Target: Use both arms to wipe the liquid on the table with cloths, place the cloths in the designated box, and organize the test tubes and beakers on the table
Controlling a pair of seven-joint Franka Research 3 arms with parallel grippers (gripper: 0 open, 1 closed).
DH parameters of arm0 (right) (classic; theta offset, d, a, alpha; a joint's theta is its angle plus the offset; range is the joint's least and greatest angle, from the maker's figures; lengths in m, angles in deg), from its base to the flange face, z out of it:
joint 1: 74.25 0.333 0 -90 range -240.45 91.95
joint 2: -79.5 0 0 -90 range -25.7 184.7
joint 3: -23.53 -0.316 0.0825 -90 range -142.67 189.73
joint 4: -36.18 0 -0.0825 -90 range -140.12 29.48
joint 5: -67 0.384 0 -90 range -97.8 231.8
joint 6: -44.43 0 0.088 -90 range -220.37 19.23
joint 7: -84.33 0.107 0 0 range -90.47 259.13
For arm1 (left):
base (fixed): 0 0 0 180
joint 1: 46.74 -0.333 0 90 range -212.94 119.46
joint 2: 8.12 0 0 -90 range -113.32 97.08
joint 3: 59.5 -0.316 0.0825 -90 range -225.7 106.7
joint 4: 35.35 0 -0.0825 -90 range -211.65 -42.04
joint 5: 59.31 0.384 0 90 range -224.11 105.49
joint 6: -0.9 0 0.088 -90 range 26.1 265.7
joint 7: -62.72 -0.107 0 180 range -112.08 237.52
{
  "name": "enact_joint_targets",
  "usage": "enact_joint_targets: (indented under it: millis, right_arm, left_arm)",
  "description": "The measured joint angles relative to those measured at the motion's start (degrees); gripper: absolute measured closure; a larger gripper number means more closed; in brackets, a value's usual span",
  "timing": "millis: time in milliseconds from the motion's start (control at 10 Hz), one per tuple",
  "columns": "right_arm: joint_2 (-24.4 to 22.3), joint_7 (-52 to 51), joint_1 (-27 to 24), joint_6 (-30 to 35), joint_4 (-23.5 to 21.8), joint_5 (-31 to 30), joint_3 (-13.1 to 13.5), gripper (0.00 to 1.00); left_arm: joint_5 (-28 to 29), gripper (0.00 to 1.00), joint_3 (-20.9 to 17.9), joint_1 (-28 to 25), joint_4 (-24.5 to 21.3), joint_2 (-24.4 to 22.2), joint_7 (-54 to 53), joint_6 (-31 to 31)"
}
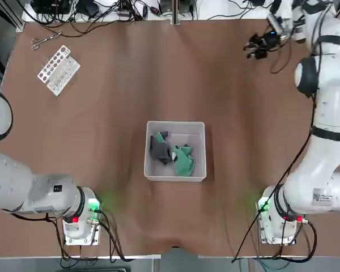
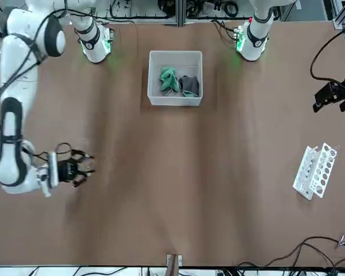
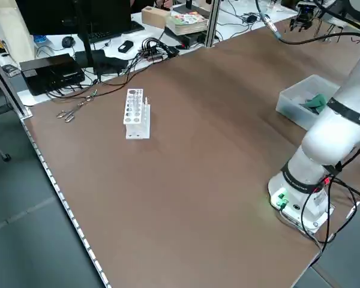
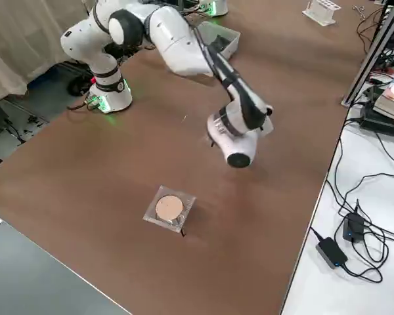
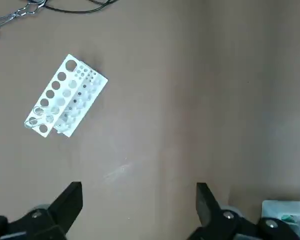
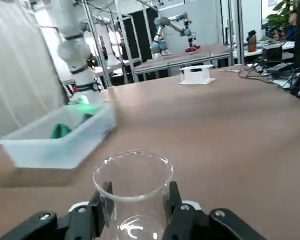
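Most of the desk [image 1: 102, 141] lies bare, so a tool could sweep its wide middle and far half freely. The only central obstacle is the low-walled box [image 1: 175, 175], with both cloths [image 1: 171, 153] inside it. At the far left stands the white rack [image 1: 58, 69], with scissors-like tongs [image 1: 44, 40] just beyond it near the cables. The right tool [image 1: 259, 45], its fingers closed around a clear beaker [image 6: 133, 192], occupies the far right corner. A small square pad with a beige disc [image 4: 169, 209], possibly a coaster, lies off to the right.
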Motion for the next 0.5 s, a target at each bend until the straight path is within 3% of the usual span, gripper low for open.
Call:
enact_joint_targets:
  millis: [500]
  right_arm:
    - [-1.22,-0.11,-14.31,11.84,7.93,-10.66,-0.01,0.48]
  left_arm:
    - [0.00,0.00,0.43,-0.01,0.06,0.07,0.01,0.00]
